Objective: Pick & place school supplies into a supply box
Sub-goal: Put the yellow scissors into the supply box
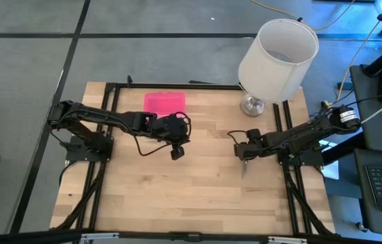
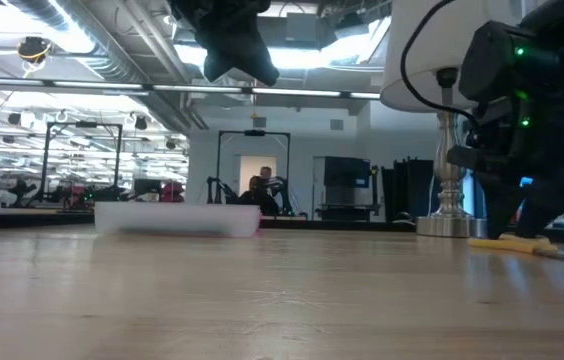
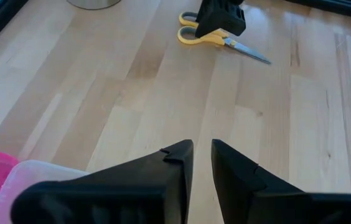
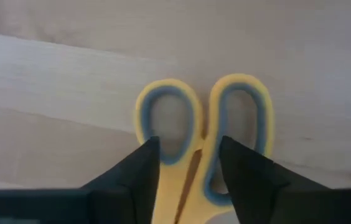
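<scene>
1. The scissors (image 3: 216, 36) are lying flat on the wooden surface (image 1: 198, 183), on the right side near the lamp base (image 1: 252, 104), blades pointing away from the handles.
2. The right gripper (image 4: 188, 165) is down over them, fingers open, straddling the spot where the two yellow loops meet. Nothing's pinched yet as far as I can tell.
3. The left gripper (image 3: 201, 163) hangs above the surface by the supply box (image 1: 164, 102), empty, fingers nearly together with a small gap.
4. Handling guess: light, stiff, smooth plastic handles, so kinda slippery. The loops are thin and lie low, so I'd squeeze right at the neck between them; grabbing the blades looks like it'd pivot or slide.
</scene>
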Motion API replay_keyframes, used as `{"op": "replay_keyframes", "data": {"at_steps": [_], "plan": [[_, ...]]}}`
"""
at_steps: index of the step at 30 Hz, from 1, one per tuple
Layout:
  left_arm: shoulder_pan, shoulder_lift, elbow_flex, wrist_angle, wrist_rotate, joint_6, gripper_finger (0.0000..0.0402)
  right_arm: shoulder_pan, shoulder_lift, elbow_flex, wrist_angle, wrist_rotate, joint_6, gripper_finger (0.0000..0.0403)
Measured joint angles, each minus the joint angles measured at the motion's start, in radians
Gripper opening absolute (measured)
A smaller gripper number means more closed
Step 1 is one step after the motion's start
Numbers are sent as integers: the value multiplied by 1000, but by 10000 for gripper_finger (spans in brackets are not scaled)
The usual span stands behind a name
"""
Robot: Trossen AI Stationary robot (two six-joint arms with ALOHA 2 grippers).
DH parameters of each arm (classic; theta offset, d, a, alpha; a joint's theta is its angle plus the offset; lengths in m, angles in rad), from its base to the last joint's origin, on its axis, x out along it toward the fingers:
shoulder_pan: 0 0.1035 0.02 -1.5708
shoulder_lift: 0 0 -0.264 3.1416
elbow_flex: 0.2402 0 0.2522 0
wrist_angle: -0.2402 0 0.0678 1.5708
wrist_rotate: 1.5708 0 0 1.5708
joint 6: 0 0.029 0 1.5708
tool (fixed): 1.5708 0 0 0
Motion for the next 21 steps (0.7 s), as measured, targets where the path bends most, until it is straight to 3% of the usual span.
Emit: {"op": "replay_keyframes", "data": {"at_steps": [9, 17, 21], "plan": [[0, 0, 0, 1, 0, -8, 49, 0, 4, -4, 7, 2, -20, 146], [0, 0, 0, 21, 0, -18, 45, -1, 51, 2, 5, -40, -165, 145], [0, 0, 0, 21, 0, -38, 45, 0, 63, 4, 8, -30, -192, 126]]}}
